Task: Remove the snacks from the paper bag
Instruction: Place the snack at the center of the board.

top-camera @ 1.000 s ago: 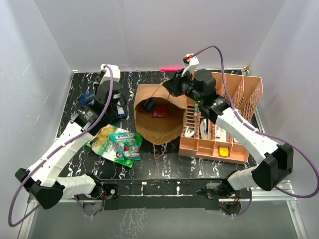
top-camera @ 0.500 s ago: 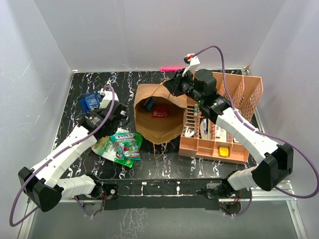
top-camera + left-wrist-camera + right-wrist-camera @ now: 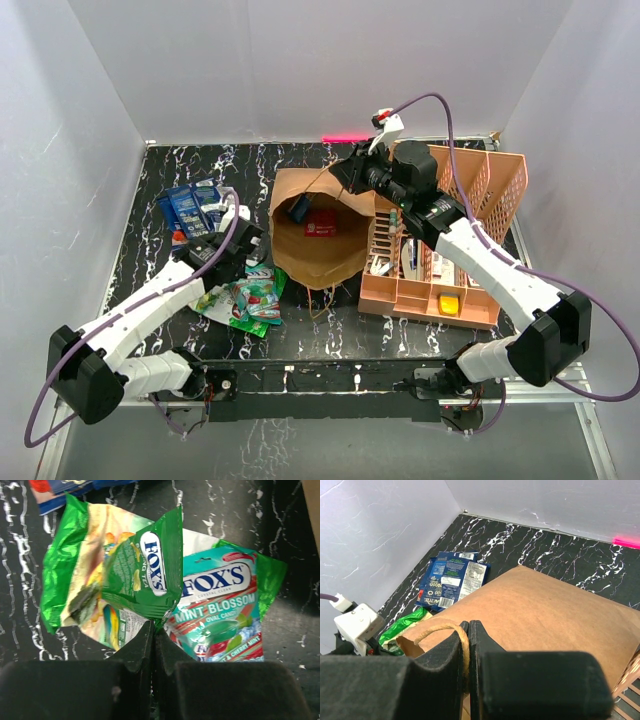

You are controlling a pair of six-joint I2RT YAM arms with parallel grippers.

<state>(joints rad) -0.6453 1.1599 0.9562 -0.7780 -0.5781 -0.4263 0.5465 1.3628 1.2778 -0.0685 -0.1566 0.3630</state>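
Observation:
The brown paper bag (image 3: 318,262) lies in the middle with its mouth open toward the camera. A red packet (image 3: 321,226) and a blue packet (image 3: 298,209) show inside it. My right gripper (image 3: 352,180) is shut on the bag's twisted handle (image 3: 440,629) at the rim, seen up close in the right wrist view (image 3: 469,625). My left gripper (image 3: 247,260) is low over the snack pile left of the bag. In the left wrist view it (image 3: 154,626) is shut on the corner of a green Fox's packet (image 3: 142,570). A Mint Blossom packet (image 3: 220,610) and a green-yellow packet (image 3: 70,575) lie beneath.
Several blue packets (image 3: 190,205) lie at the back left, also in the right wrist view (image 3: 452,580). The peach lattice basket (image 3: 505,185) with toiletries stands right of the bag, touching it. White walls close in the back and both sides.
My left arm has swung from the back left, by the blue packets, forward to the green packets beside the bag. The right arm and the bag have not moved.

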